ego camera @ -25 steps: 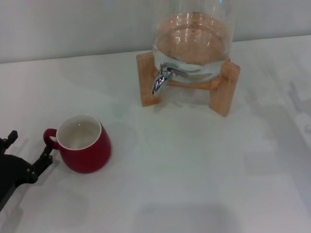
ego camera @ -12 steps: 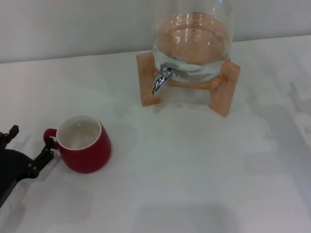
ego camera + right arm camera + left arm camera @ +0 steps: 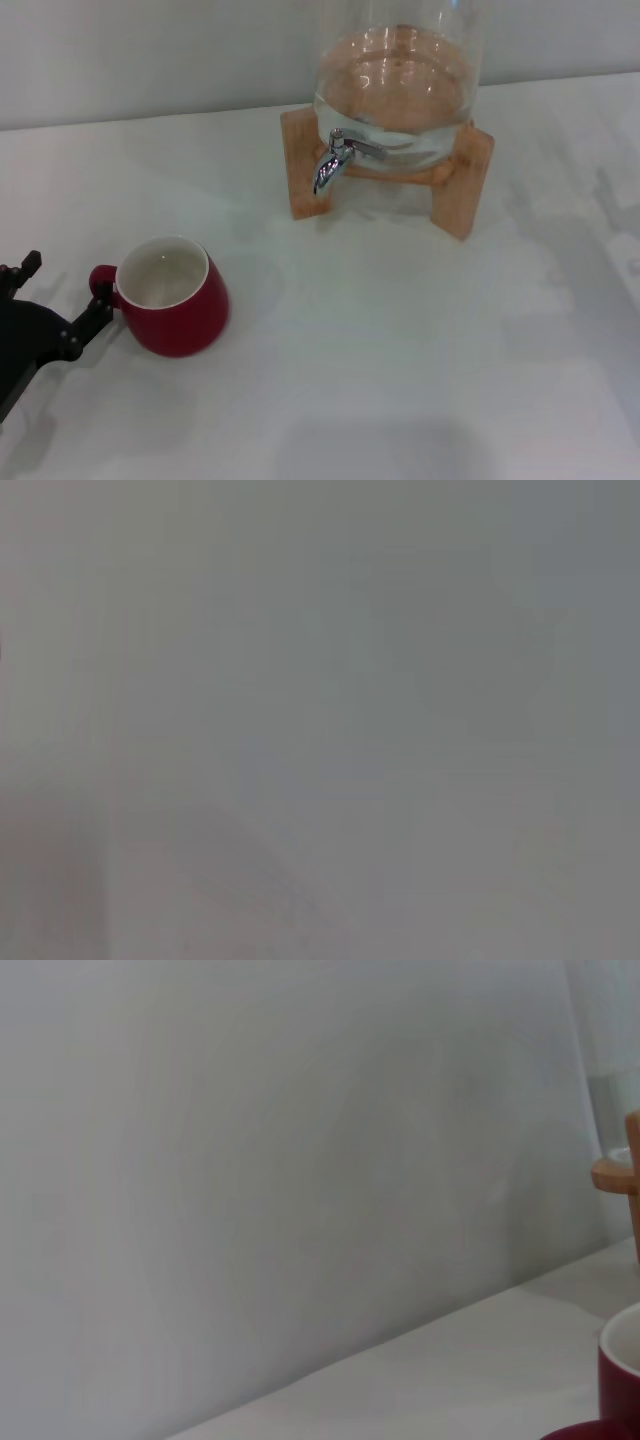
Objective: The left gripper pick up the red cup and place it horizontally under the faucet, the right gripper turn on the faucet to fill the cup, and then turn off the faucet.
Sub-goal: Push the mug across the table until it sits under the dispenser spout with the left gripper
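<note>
Head view, white table, pale wall behind, red cup

Soft even light, faint shadows, hazy blank right wrist view.

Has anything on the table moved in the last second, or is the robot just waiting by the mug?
The left gripper at the table's left edge, fingers open beside the red cup's handle, shifted only slightly, one fingertip edging closer to the handle. It has not taken hold of anything. The cup, the faucet and the glass dispenser on its wooden stand stayed put. The right gripper is out of sight.
</note>
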`<state>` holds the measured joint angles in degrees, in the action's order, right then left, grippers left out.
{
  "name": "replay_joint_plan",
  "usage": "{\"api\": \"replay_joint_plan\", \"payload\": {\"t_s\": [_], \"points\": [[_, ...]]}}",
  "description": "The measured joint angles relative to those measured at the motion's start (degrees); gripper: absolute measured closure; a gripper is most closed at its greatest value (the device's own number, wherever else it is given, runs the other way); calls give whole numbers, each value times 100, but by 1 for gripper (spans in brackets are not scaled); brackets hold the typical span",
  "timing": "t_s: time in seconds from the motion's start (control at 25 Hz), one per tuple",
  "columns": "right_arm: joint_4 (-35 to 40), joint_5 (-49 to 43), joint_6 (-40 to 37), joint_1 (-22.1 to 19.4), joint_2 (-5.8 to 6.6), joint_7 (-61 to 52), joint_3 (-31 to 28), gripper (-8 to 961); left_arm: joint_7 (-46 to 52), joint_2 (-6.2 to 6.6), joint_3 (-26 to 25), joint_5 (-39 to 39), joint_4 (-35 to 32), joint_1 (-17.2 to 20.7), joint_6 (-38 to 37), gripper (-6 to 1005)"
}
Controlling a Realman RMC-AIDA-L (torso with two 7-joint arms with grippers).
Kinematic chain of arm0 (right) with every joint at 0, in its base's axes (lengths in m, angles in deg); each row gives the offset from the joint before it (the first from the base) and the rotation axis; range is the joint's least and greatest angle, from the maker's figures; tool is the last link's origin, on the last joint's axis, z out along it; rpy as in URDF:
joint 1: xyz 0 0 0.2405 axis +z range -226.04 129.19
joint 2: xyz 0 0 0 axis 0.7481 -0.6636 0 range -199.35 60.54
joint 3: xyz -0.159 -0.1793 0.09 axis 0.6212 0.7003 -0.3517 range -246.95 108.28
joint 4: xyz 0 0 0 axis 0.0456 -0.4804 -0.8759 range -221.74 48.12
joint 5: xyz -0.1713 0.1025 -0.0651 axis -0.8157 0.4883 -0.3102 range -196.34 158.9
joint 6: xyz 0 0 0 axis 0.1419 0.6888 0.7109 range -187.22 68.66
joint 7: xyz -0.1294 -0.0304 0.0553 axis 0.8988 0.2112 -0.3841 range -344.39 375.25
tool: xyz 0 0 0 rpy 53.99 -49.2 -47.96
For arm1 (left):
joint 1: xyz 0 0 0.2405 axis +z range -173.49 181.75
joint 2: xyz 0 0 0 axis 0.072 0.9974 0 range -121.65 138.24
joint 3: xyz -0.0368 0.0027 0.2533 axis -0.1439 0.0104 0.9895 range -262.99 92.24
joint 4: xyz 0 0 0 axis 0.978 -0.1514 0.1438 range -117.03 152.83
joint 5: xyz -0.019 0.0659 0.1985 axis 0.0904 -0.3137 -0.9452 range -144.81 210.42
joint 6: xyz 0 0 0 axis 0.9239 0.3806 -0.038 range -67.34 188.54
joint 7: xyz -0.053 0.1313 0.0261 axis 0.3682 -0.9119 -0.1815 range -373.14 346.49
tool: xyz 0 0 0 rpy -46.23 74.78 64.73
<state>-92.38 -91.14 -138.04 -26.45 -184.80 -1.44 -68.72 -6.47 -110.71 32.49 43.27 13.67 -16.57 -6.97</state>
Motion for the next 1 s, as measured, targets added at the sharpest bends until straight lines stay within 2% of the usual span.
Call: {"api": "replay_joint_plan", "payload": {"t_s": [1.0], "points": [[-11,0,-70,-18,0,0,0,221,-183,0,7,-14,8,-106,119,118]]}}
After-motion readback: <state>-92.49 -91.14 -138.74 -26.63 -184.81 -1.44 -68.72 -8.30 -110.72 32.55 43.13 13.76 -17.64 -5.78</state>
